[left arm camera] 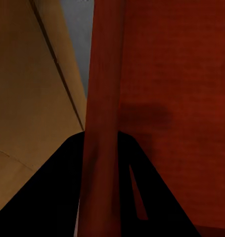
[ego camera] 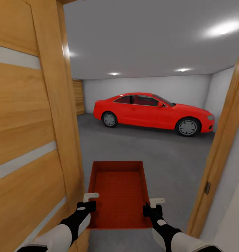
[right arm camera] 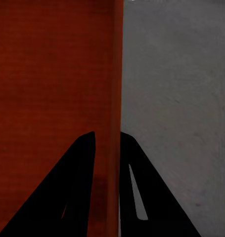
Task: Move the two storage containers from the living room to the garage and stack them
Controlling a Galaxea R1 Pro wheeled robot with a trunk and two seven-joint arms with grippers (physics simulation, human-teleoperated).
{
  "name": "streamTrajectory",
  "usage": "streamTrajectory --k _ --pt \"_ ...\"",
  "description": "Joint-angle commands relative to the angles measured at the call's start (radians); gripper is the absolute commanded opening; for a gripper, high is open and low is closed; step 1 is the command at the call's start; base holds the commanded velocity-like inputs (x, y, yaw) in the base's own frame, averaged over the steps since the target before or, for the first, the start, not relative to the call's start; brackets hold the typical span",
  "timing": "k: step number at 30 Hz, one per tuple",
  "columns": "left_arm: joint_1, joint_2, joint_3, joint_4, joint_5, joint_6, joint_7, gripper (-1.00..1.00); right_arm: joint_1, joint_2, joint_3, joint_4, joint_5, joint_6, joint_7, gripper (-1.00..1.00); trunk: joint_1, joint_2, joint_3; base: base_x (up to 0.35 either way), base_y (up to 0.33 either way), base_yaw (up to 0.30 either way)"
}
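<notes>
**Orange-red bin carried lengthwise through the garage doorway**

Held low and centred in the head view: one storage container, long axis running straight away from the robot toward the garage, short near edge closest to the trunk, far short wall aimed at the open concrete. Roughly level, open side up, carried above the floor rather than resting on it.

Gripped on both long sides near the near end. Left gripper clamped on the left wall; in the left wrist view the thin wall passes between the two dark fingers, one inside, one outside. Right gripper clamped likewise on the right wall, dark fingers astride it, grey concrete alongside.

Ahead, dark grey matte concrete floor, plain white-grey walls, pale ceiling with several recessed lights. Red car parked side-on across the far end, well apart from the bin. Wooden slatted door swung open just beside the left arm; wooden door frame at the right. More wooden panelling in the far left corner.

Bin itself: rectangular, thin low walls, flat bottom with fine ribbed texture, uniform orange-red, nothing inside.
</notes>
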Motion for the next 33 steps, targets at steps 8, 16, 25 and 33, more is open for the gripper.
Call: streamTrajectory --k 8,16,25,33 --pt "-0.001 0.047 0.064 -0.02 0.015 0.0 0.011 -1.0 -0.001 0.0 -0.024 0.001 -0.005 -0.002 0.0 -1.0 0.001 -0.001 -0.002 0.292 0.185 -0.209" --pt "-0.001 0.047 0.064 -0.021 0.015 0.0 0.011 -1.0 0.0 0.0 -0.024 0.001 -0.005 -0.002 0.0 -1.0 0.001 -0.001 -0.002 0.079 0.049 -0.285" --pt "-0.001 0.047 0.064 -0.021 0.015 -0.002 0.011 -1.0 0.0 0.0 -0.024 0.001 -0.005 -0.002 0.0 -1.0 0.001 -0.001 -0.002 0.001 0.001 -0.255" --pt "-0.001 0.047 0.064 -0.021 0.015 -0.003 0.011 -1.0 0.0 0.0 -0.024 0.001 -0.005 -0.002 0.0 -1.0 0.001 -0.001 -0.002 0.0 0.0 -0.013"
